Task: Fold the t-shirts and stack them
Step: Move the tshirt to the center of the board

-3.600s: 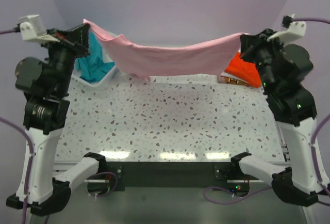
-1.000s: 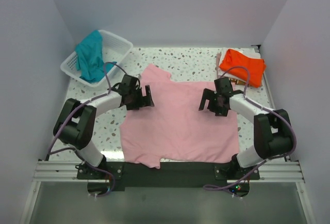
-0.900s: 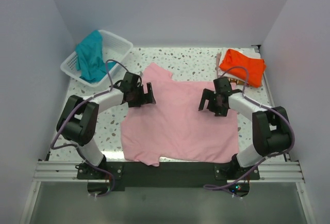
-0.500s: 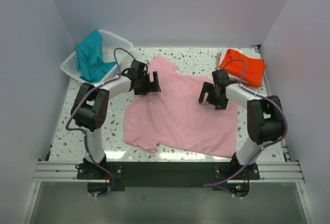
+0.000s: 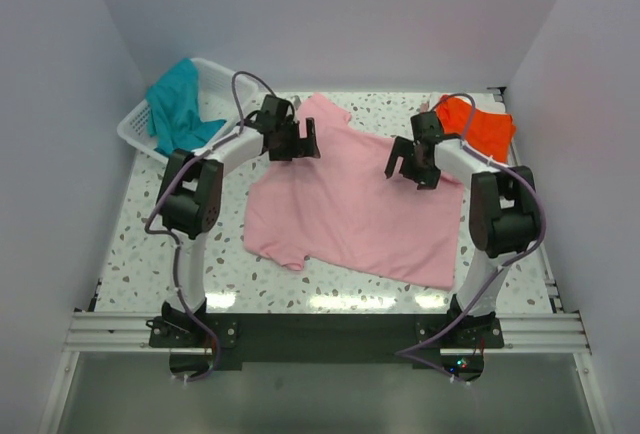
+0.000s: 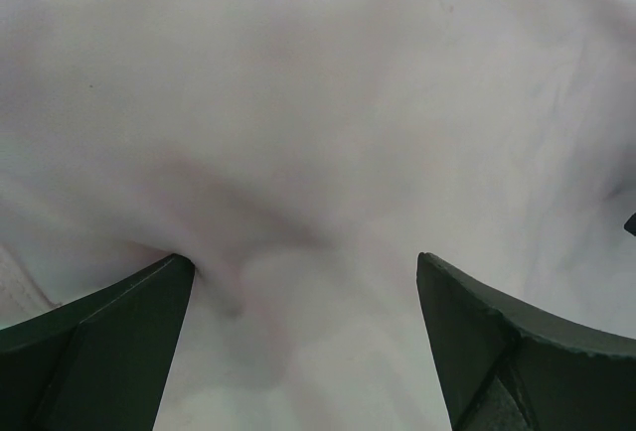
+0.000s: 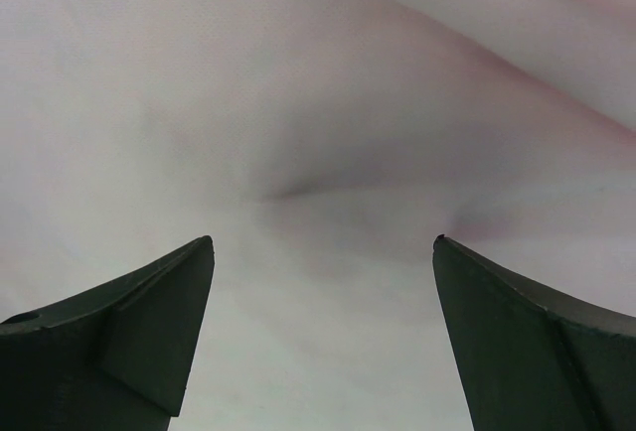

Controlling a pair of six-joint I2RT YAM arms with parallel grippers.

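The light pink t-shirt [image 5: 350, 209] lies spread flat on the speckled table [image 5: 215, 244], tilted with one sleeve toward the back. My left gripper [image 5: 297, 141] stands open, its fingers pressed down on the shirt's far left part. My right gripper [image 5: 409, 168] is open too, pressing on the shirt's far right part. Both wrist views are filled with pink cloth [image 6: 328, 133] [image 7: 318, 103] between spread dark fingers [image 6: 99, 322] [image 7: 129, 312]. The orange t-shirt [image 5: 478, 126] lies folded at the back right. The teal t-shirt [image 5: 178, 109] hangs in the basket.
A white lattice basket [image 5: 225, 84] stands at the back left corner. Pale walls close the table on three sides. The black mounting rail [image 5: 320, 329] with both arm bases runs along the near edge.
Both grippers slid toward the back of the table while pressing on the pink shirt, dragging it away from the near edge. The shirt now lies farther back and slightly rotated.
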